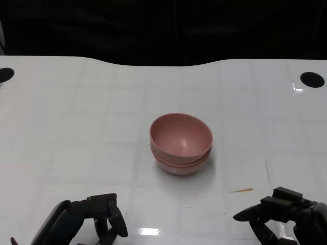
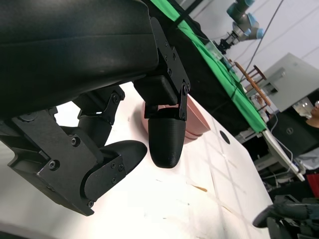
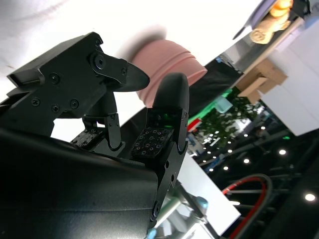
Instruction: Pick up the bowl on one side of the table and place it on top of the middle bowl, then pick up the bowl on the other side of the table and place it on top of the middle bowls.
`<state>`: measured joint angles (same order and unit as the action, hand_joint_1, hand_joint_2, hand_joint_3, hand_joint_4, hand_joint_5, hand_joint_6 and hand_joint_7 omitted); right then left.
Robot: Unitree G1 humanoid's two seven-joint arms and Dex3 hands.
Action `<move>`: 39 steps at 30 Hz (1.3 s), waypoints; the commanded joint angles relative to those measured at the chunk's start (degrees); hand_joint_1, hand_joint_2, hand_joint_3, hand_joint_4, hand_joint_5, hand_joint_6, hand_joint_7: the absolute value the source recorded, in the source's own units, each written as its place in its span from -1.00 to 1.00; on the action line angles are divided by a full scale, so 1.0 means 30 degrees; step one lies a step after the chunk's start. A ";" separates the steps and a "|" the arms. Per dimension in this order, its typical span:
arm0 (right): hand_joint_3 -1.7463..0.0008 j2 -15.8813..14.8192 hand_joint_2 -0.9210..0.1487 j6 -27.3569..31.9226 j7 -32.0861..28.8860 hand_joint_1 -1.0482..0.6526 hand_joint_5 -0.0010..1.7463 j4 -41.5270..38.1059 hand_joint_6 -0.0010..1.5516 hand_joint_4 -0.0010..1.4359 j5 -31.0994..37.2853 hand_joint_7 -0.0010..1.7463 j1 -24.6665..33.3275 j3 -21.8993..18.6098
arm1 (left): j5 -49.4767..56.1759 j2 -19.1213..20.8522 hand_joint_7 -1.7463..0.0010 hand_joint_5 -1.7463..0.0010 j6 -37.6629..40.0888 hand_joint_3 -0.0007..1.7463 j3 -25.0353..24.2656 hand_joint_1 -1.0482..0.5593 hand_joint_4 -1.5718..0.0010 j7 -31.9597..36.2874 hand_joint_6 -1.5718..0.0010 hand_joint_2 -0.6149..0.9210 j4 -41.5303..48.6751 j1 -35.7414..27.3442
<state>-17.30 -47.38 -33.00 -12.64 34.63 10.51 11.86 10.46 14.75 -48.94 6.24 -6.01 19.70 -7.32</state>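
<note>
Three pink bowls (image 1: 181, 144) sit nested mid-surface (image 1: 76, 117); left hand (image 1: 84, 222) and right hand (image 1: 286, 217) hang empty nearby, fingers nearly closed.

In front of me, near the middle of the white table, stands a stack of matte pink round bowls (image 1: 181, 144), nested one inside another, upright and mouth up. Ridged rims show as bands below the top bowl's lip. My wrist views catch its stepped pink side (image 3: 169, 62) too.
</note>
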 commanded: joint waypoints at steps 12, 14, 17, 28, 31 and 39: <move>-0.52 0.0265 0.12 -0.1775 0.1112 0.20 0.89 -0.1350 0.21 0.20 -0.1425 0.25 -0.0754 -0.0444 | -0.1228 -0.0224 -0.58 -0.94 -0.0226 0.50 -0.0273 0.18 -0.04 -0.0121 -0.08 0.36 0.0517 0.0049; -0.67 0.0329 0.23 -0.2525 0.1821 0.25 0.91 -0.2141 0.15 0.19 -0.2427 0.46 -0.1185 -0.0344 | -0.2007 -0.0545 -0.60 -0.93 -0.0429 0.48 -0.0332 0.22 -0.06 -0.0236 -0.09 0.37 0.0931 0.0183; -0.72 0.0501 0.27 -0.2936 0.2373 0.27 0.92 -0.2514 0.12 0.19 -0.2789 0.54 -0.1321 -0.0564 | -0.2275 -0.0627 -0.61 -0.92 -0.0605 0.47 -0.0373 0.23 -0.08 -0.0425 -0.09 0.38 0.1152 0.0268; -0.73 0.1005 0.28 -0.3419 0.3271 0.27 0.92 -0.2791 0.11 0.19 -0.2860 0.56 -0.1327 -0.1270 | -0.2337 -0.0731 -0.62 -0.92 -0.0736 0.47 -0.0520 0.23 -0.08 -0.0663 -0.09 0.38 0.1303 0.0324; -0.73 0.1192 0.26 -0.3274 0.4255 0.30 0.93 -0.3338 0.10 0.19 -0.3915 0.57 -0.1835 -0.1052 | -0.2714 -0.0870 -0.63 -0.94 -0.0412 0.45 -0.0581 0.21 -0.07 -0.0816 -0.08 0.38 0.1190 0.0376; -0.74 0.1518 0.26 -0.3300 0.5527 0.32 0.93 -0.3463 0.10 0.19 -0.4709 0.56 -0.1899 -0.1352 | -0.3009 -0.0996 -0.66 -0.96 -0.0291 0.42 -0.0717 0.21 -0.05 -0.1215 -0.06 0.39 0.1182 0.0401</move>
<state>-12.87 -57.02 -16.91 -22.90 21.41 4.92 8.71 1.92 11.49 -49.99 4.58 -9.17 23.38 -6.14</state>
